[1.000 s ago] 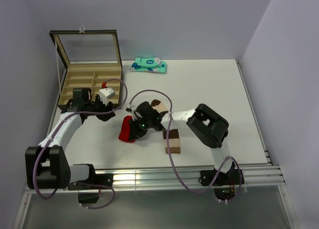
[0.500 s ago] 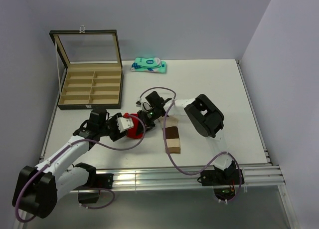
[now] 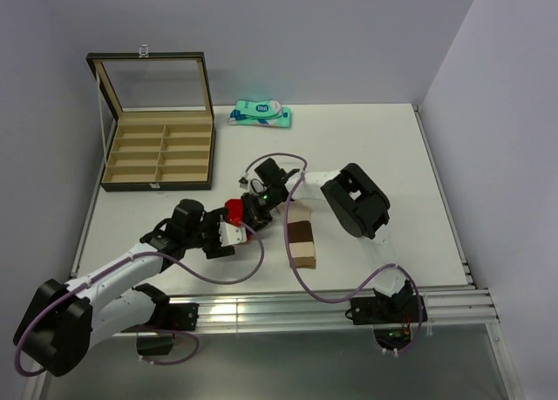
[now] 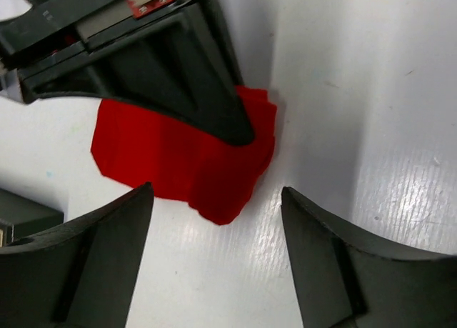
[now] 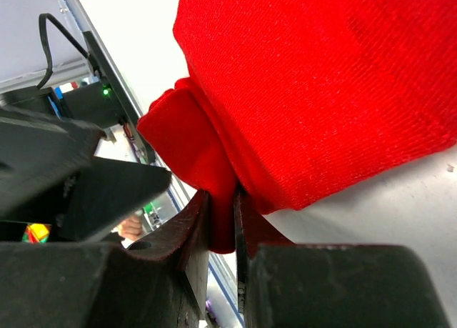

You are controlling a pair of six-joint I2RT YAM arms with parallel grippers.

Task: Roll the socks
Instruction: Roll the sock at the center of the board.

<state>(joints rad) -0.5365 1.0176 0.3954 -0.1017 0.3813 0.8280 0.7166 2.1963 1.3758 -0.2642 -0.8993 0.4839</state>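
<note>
Now, on the worktop (image 3: 392, 156), the box (image 3: 157, 187) at the far-left corner has no arm beside it. The left arm, which hung at the box's near edge a second ago, has swung toward the worktop's near edge and come in on the socks from the left. The right arm is still reaching left across the middle. The beige sock (image 3: 302, 243) lies flat by the middle of the near edge, unrolled and untouched. The red sock (image 3: 234, 211), just left of it, still lies mostly flat, partly hidden by the grippers. The right fingers (image 3: 250, 210) are almost shut, pinching a fold at its edge. The left fingers (image 3: 228, 234) have gone from part open to spread wide, one on either side of the sock's free end. They hold nothing, and whether they touch the cloth I cannot tell. One side pins, and the other looks set to take the loose end. Rolling seems barely begun.
</note>
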